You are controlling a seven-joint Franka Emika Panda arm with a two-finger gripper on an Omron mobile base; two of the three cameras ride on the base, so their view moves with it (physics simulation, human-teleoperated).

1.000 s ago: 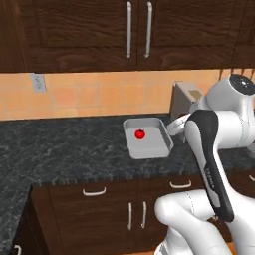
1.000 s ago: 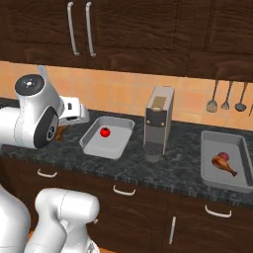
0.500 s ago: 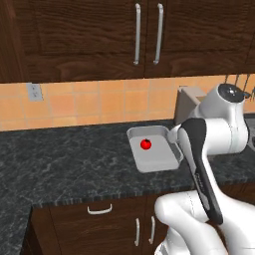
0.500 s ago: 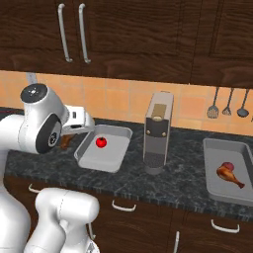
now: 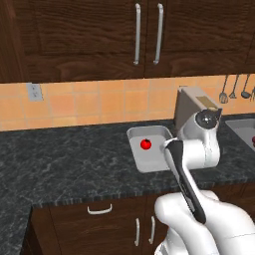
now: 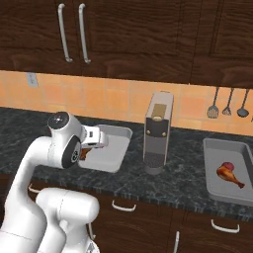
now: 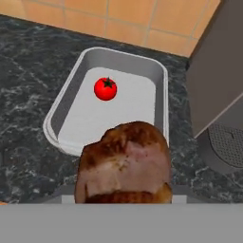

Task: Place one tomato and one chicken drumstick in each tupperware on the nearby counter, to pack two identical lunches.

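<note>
Carrying a drumstick (image 7: 124, 163) in the jaws, gripped partway closed around the meaty end, low in the hand view and hanging just short of the near rim of the left tray (image 7: 160, 80). Sitting inside that tray, toward its far left part, one tomato (image 7: 105, 88), upright with stem up, well apart from the drumstick. Resting on the dark marbled surface (image 5: 64, 164), tray just left of the coffee machine (image 6: 158, 131), near but not touching as far as can be told. Lying on the same surface to the right, a second tray (image 6: 213, 185) with its own drumstick (image 6: 229, 173) and something red behind it, probably a tomato, partly hidden.

Judging from this: left lunch lacking only the drumstick, so release over the tray floor likely next. Risks from here:
- Letting go too early, over the near rim, and tipping the meat onto the surface or leaving it propped on the edge.
- Dropping from too high, bouncing the drumstick into the tomato and rolling that out over the shallow rim.
- Drifting right and clipping the coffee machine with the wrist, close beside the tray.
- Pressing down on the rim and skidding the light tray along the smooth stone.
</note>
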